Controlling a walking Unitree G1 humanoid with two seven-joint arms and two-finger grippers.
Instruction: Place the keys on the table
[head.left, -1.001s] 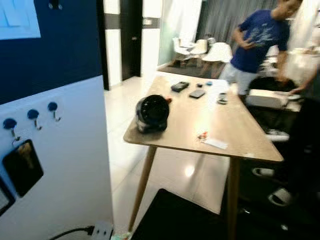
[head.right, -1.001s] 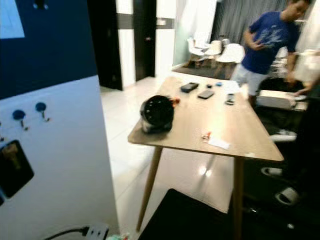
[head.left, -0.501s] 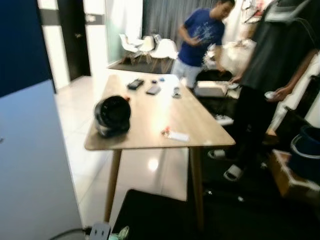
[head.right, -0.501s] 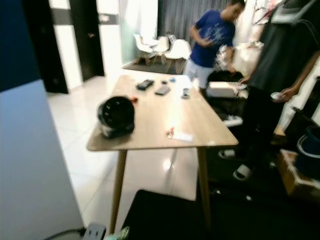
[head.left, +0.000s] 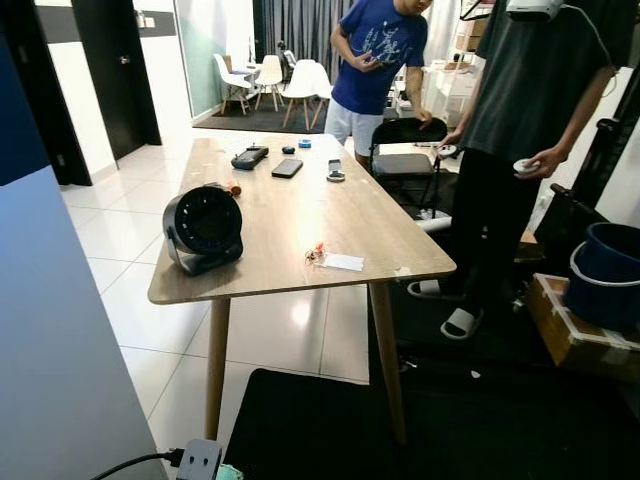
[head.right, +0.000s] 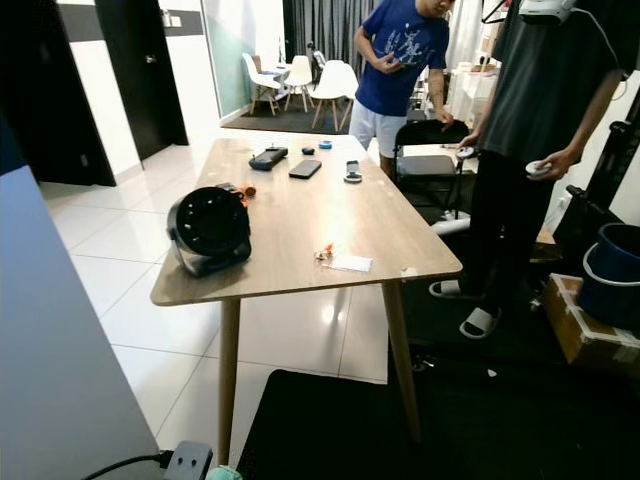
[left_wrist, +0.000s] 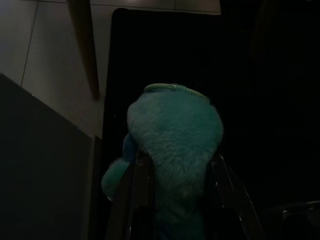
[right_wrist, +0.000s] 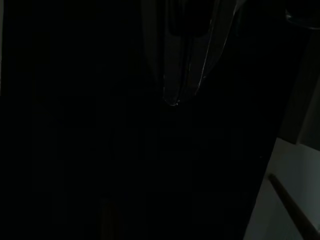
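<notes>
Left hand (left_wrist: 175, 200) hangs over the black mat (head.left: 330, 430), fingers (left_wrist: 142, 185) clenched on a fluffy teal keychain pom (left_wrist: 175, 135). The keys themselves are hidden behind the fluff; can't make them out. So the pom sits right in the hand, well above the floor and well apart from the tabletop above.

Right hand (right_wrist: 182, 65) idle in the dark, fingers pressed together, nothing between them.

Wooden table (head.left: 280, 270) stands ahead on white tile, one leg (head.left: 215, 365) at its near left corner. On it: a round black fan (head.left: 204, 230) near the left front edge, and a small red-and-white item beside a white card (head.left: 344, 262) near the front right. Farther back lie a phone (head.left: 287, 168), a black case (head.left: 249, 157), a small blue object (head.left: 304, 143) and a small round thing (head.left: 335, 176).

Person in a blue shirt (head.left: 375, 60) stands at the far end of the table. Another person in a dark shirt (head.left: 525, 110) stands to the right, holding a white controller (head.left: 526, 166). Blue bucket (head.left: 605, 275) at far right. Part of the left arm shows by the blue-and-white wall (head.left: 50, 330).
</notes>
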